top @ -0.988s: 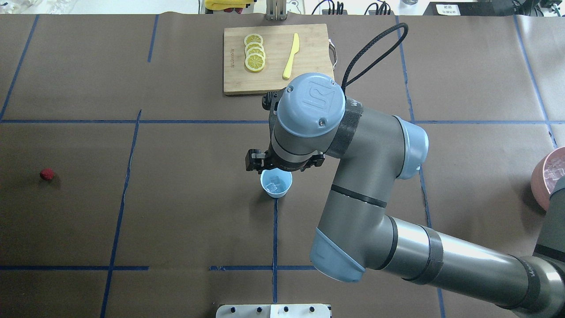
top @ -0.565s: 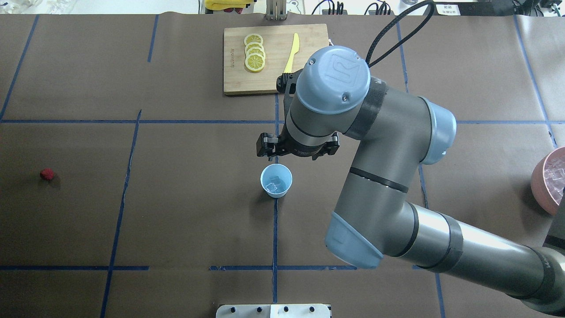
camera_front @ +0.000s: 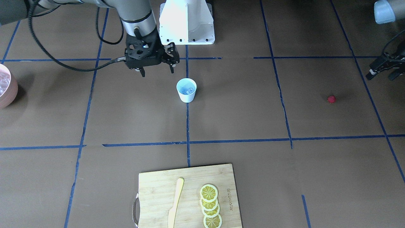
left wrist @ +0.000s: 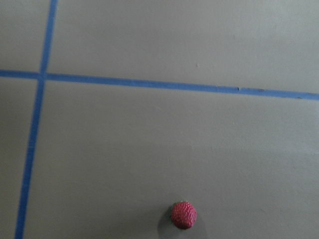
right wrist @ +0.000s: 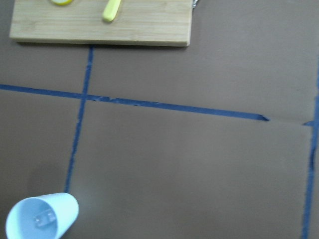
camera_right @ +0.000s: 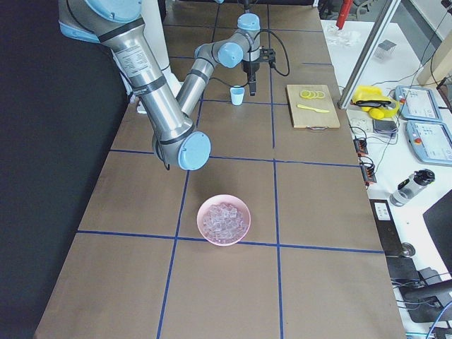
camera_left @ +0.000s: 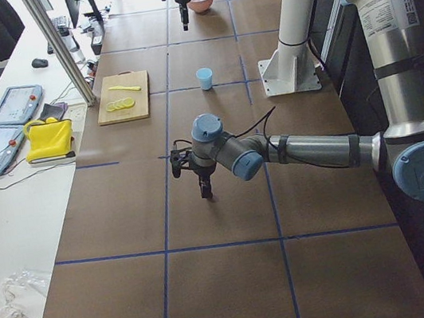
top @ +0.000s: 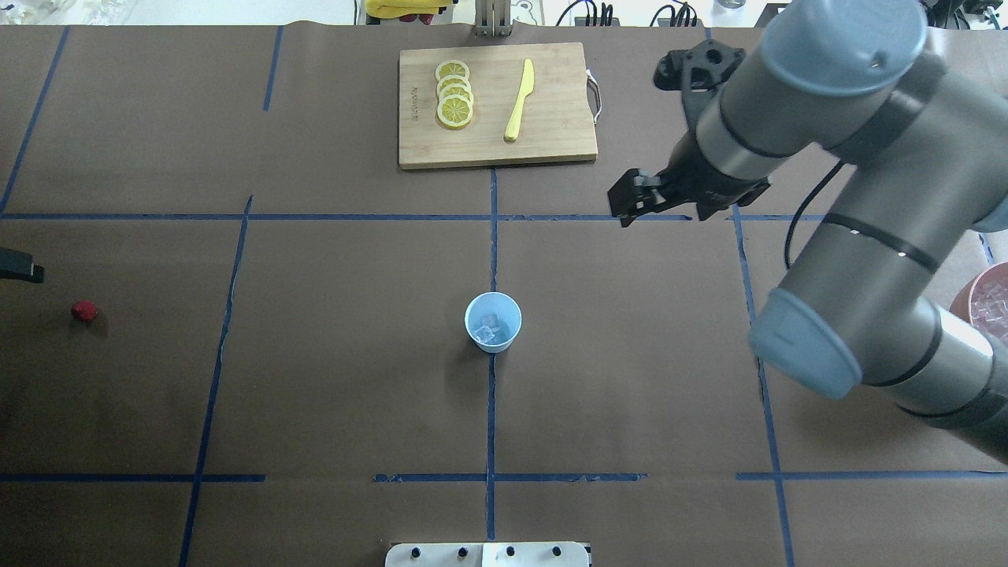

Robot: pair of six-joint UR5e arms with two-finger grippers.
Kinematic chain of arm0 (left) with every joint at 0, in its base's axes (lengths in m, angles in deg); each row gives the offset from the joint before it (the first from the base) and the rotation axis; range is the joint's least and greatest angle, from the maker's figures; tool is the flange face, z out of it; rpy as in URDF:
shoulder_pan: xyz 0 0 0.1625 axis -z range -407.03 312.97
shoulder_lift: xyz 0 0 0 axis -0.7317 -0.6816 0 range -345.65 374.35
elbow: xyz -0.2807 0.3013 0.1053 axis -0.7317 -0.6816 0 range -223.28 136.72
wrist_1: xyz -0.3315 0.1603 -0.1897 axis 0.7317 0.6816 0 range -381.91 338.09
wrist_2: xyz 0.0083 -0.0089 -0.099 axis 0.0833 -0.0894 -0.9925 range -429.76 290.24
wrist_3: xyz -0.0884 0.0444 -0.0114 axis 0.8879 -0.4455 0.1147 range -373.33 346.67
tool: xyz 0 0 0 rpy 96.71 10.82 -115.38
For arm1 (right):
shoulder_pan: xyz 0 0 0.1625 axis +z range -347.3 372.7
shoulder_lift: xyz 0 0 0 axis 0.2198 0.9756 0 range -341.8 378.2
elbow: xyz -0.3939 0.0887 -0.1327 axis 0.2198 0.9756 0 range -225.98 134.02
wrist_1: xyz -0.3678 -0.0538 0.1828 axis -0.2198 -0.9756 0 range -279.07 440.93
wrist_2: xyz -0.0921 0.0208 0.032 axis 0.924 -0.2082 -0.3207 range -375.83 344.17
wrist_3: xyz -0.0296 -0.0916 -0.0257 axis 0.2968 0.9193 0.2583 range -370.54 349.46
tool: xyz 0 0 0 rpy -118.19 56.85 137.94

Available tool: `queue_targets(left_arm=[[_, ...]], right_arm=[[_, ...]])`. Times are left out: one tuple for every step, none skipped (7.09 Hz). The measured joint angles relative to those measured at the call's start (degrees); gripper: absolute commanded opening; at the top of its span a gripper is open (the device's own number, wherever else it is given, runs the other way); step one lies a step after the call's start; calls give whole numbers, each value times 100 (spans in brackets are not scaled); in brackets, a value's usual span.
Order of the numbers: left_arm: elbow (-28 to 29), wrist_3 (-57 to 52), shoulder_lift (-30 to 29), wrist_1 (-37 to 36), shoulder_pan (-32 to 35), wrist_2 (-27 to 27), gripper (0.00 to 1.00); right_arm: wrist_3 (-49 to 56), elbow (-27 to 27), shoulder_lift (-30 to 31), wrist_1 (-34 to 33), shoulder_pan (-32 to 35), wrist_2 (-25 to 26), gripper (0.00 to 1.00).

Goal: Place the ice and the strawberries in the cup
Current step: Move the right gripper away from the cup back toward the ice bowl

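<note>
Presently: fruit step | clear ice cubes point(top: 490, 327) sit inside small white tapered cup point(top: 493, 321) | tiny red strawberry point(top: 83, 310) lies well apart | right gripper point(camera_front: 157, 73) spread, empty | left gripper point(camera_front: 381, 74) near strawberry, open; next: centre, descend, pinch.

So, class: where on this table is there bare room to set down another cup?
Bare: the wide stretch between cup and strawberry, and the strip between cup and board. Crowded: the right end, where the right arm hangs beside the bowl.
</note>
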Motion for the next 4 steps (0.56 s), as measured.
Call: queue_targets(left_arm=[[200,335,-30,335,-338,307,100],[518,666,-138,740,-630,559,100],[808,925,-299,1034,-897,790,100],[966,1049,-394,1171,-1060,933,100]], right_arm=[[614,-107,376,6,489,-351,100],[1191,-148,684,7,961,-674,100],[1744,-156,967,4,1379,-890,100],[2285,-129,1234,-1,1717,-977,100]])
